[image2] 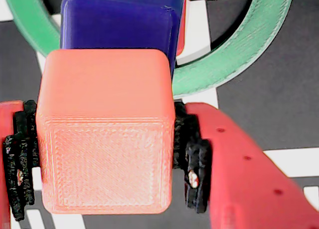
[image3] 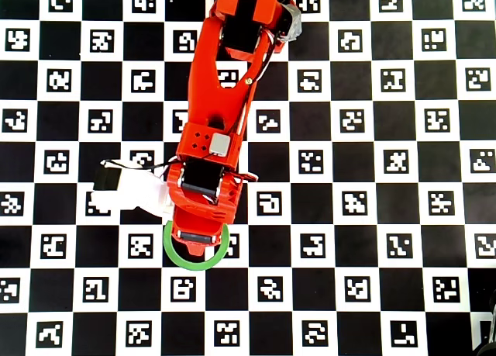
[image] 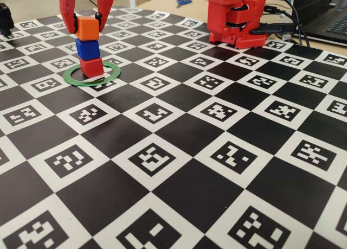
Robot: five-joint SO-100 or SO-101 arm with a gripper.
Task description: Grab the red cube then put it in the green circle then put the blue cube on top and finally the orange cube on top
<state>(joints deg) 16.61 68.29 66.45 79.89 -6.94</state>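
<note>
Your gripper (image: 88, 14) has its fingers (image2: 192, 154) pinching the orange cube (image: 87, 27), which sits atop the blue cube (image: 87, 48) and the red cube (image: 91, 66) inside the green circle (image: 72, 77); the stack looks slightly staggered, so spread the fingers slowly and evenly; then lift straight up.

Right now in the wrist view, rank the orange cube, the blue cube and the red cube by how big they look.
1. Orange cube, largest, but it is nearest the camera.
2. Blue cube, partly covered by the orange one.
3. Red cube, only a thin sliver showing.
The order reflects nearness and covering, not true size.
</note>
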